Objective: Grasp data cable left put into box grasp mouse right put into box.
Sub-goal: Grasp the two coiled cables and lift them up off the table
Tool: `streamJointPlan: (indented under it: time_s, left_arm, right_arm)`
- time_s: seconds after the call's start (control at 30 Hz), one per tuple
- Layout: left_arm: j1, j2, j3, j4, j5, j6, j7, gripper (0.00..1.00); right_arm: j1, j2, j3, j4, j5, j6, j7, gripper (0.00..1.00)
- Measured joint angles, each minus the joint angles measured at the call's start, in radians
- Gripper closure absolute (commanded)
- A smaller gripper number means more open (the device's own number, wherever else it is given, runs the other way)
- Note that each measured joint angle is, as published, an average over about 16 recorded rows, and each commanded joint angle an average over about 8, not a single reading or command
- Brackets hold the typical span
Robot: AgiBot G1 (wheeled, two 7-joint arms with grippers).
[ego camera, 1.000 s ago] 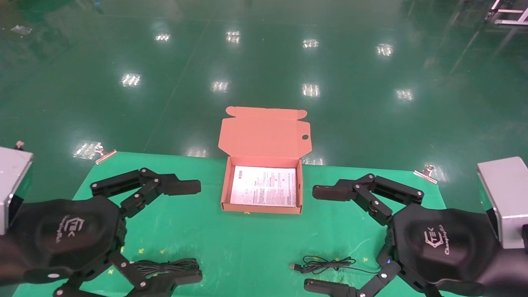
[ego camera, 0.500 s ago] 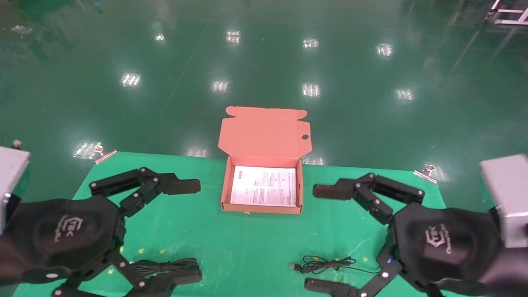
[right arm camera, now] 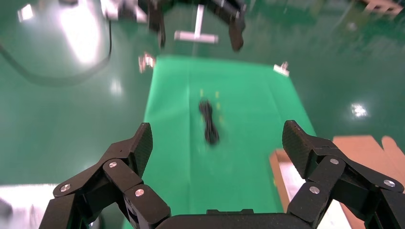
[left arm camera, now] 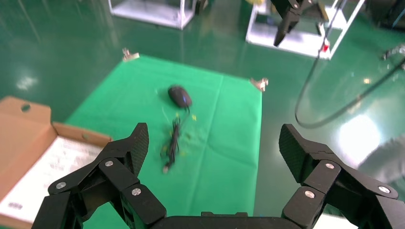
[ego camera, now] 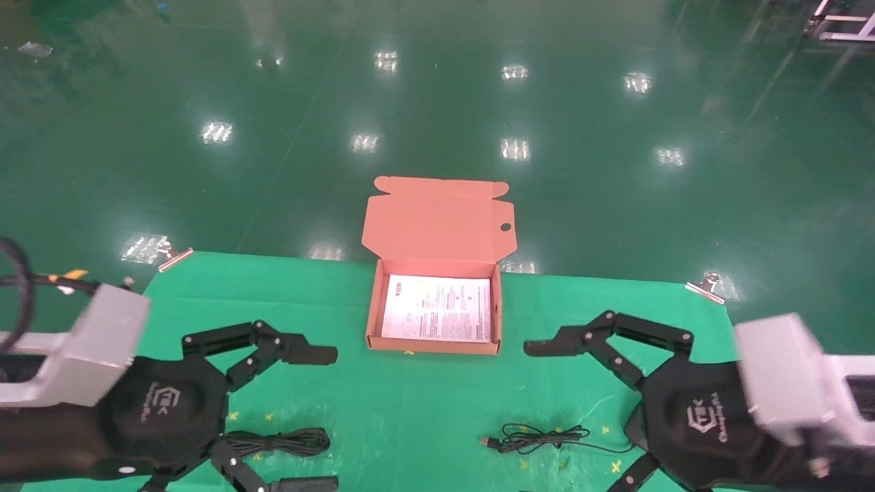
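Note:
The salmon-orange box stands open at the far middle of the green cloth, flap lid up, a white printed sheet inside. The data cable lies bundled near the front left, far below my open left gripper; it also shows in the right wrist view. My right gripper is open at the front right. In the head view it hides the mouse; only the cord with its USB plug shows. The left wrist view shows the mouse. Both grippers are empty.
Metal clips pin the green cloth at its far corners. Shiny green floor lies beyond the table's far edge. Small yellow marks dot the cloth near the cable and the cord.
Both arms have moved down and turned, their wrist housings swinging inward. Both grippers stay open. Box, cable and cord have not moved.

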Motion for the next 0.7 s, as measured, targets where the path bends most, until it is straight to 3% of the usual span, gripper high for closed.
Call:
streamJointPlan:
  time_s: [0.33,0.7]
  left_arm:
    - [-0.099,0.043,0.107,0.030,0.185,0.022,-0.026,0.00]
    - [-0.218,0.141,0.282,0.037,0.530,0.008,-0.053,0.00]
  right_arm:
    - [0.159,-0.023,-0.179,0.015,-0.249,-0.024,-0.119,0.00]
    - [0.247,-0.090,-0.387,0.018,-0.485,0.002,-0.272,0.00]
